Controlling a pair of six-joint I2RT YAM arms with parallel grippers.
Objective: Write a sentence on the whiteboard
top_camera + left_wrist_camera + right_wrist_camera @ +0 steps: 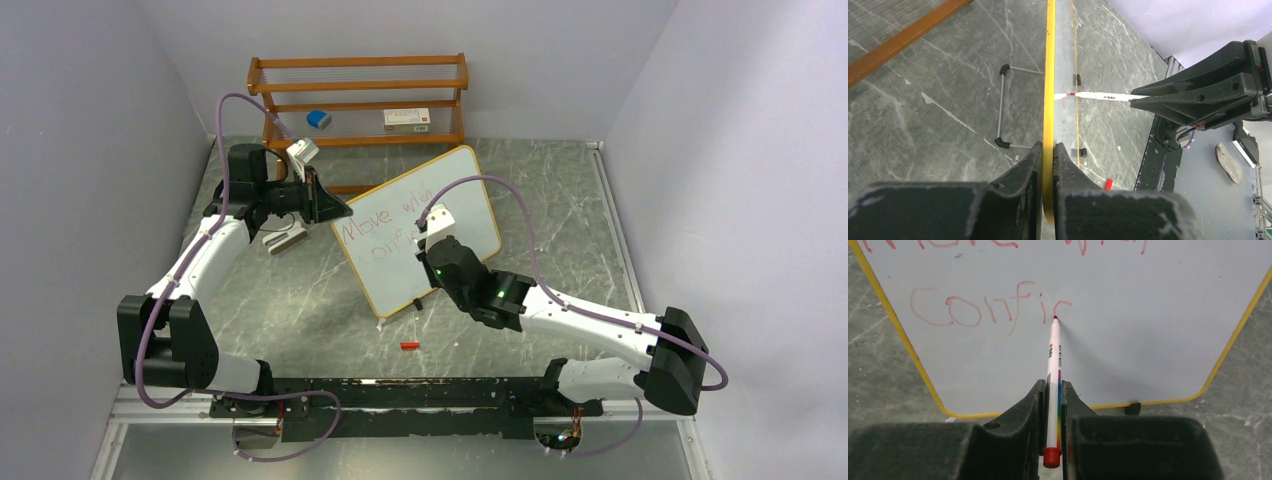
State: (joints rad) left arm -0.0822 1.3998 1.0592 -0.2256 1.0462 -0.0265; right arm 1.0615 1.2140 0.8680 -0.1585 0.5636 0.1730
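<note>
The whiteboard (455, 205) stands tilted mid-table, yellow-framed, with red writing in two lines; the lower line reads "Confi" plus a partly drawn letter (998, 310). My left gripper (335, 208) is shut on the board's left edge; the left wrist view shows the yellow frame (1049, 100) pinched between its fingers. My right gripper (432, 240) is shut on a white marker (1053, 370) with a rainbow stripe and red end. The marker's red tip (1055, 317) touches the board at the last stroke. The marker also shows in the left wrist view (1098, 96).
A brown slatted shelf rack (360, 100) stands at the back, holding a blue object (318, 119) and a white box (406, 118). A red marker cap (408, 346) lies on the table in front of the board. A grey eraser-like object (283, 239) lies under the left arm.
</note>
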